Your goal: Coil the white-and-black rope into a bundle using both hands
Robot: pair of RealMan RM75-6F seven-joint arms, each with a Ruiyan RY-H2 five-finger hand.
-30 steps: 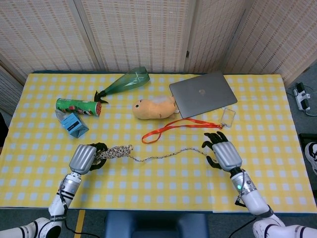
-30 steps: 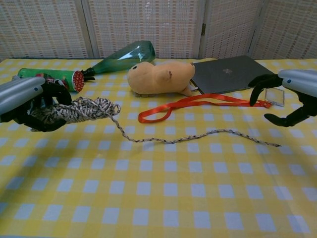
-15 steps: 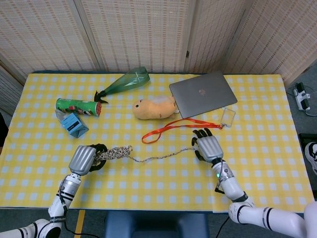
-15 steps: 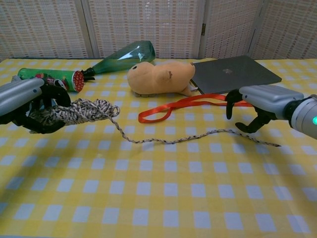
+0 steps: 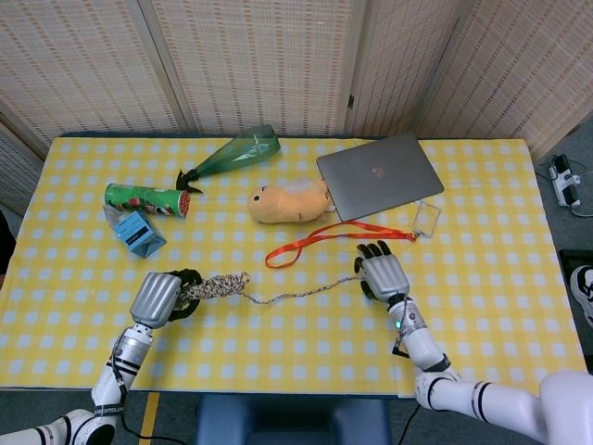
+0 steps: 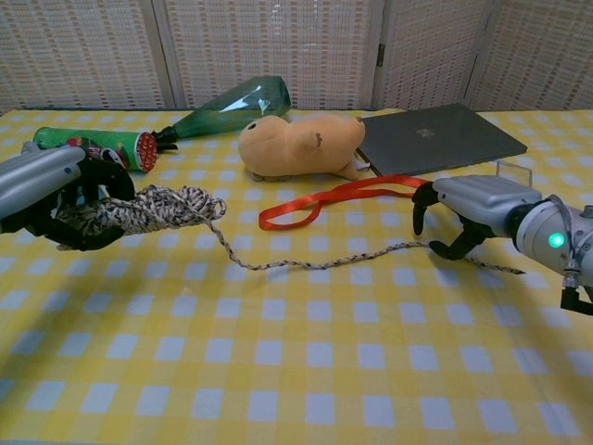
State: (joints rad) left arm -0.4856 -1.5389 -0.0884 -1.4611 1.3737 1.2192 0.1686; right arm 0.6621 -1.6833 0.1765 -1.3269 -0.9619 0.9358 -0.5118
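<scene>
Head view: green bottle (image 5: 235, 152) and green can (image 5: 146, 198) lying flat on the checked worktop (image 5: 519, 306), contents not visible; blue box (image 5: 141, 233) beside the can. Plush toy (image 5: 289, 202) touching the laptop (image 5: 379, 174); orange lanyard (image 5: 328, 236) just beyond the rope (image 5: 278, 297).

Chest view: coiled white-and-black end bunched at left, gripped by left hand (image 6: 57, 193), fingers (image 6: 104, 178) clamped around it. Loose tail snaking rightward across the cloth. Right hand (image 6: 473, 211) arched over the tail, fingers (image 6: 422, 206) apart, gripping nothing.
</scene>
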